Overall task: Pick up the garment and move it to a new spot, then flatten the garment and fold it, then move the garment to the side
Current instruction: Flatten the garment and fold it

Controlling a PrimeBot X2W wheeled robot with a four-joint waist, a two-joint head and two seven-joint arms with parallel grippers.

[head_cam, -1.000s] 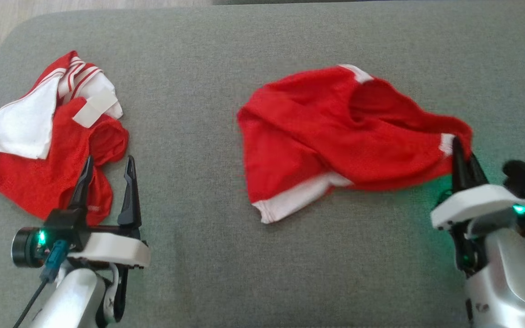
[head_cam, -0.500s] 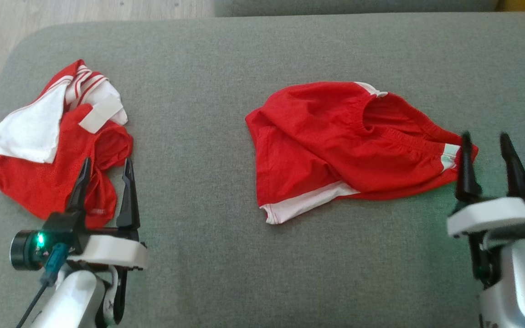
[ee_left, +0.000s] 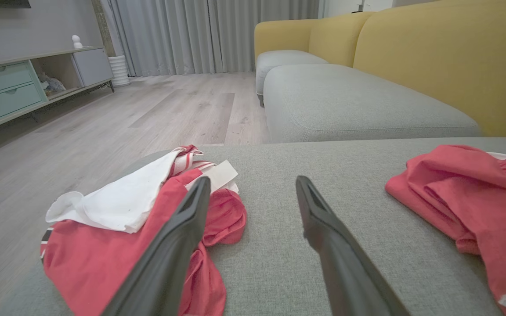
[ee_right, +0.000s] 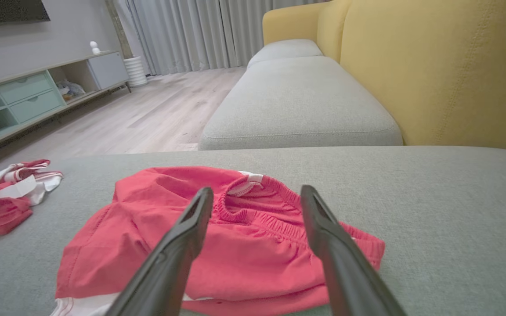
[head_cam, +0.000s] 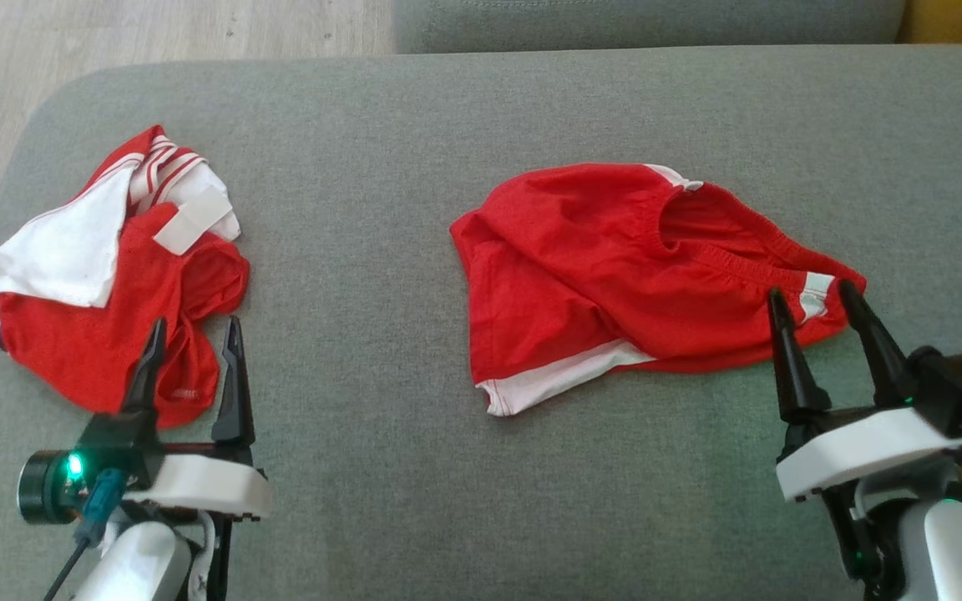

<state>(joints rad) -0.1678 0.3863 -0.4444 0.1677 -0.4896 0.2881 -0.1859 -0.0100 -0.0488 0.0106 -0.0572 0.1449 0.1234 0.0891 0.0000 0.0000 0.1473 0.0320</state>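
Note:
A pair of red shorts [head_cam: 615, 267] with white trim lies crumpled in the middle of the grey cushion [head_cam: 381, 467], its elastic waistband toward the right [ee_right: 257, 215]. My right gripper [head_cam: 811, 296] stands open at the shorts' right end, its fingers on either side of the white-trimmed waistband corner, holding nothing. My left gripper [head_cam: 193, 330] is open over the near edge of a second heap of red and white cloth [head_cam: 105, 275], gripping nothing. From the left wrist, that heap [ee_left: 139, 228] sits under the left finger and the shorts [ee_left: 468, 193] lie off to the right.
The cushion's rounded left corner drops to a wood floor [head_cam: 155, 29]. Beyond it stand a grey ottoman [ee_right: 297, 105] and a yellow sofa back [ee_right: 446, 66]. A low cabinet [ee_right: 29, 96] lines the far wall.
My right gripper let go of the shorts' right corner and opened; the shorts settled flat. It then shifted left, closer to the corner. The head camera tilted, shifting the scene down.

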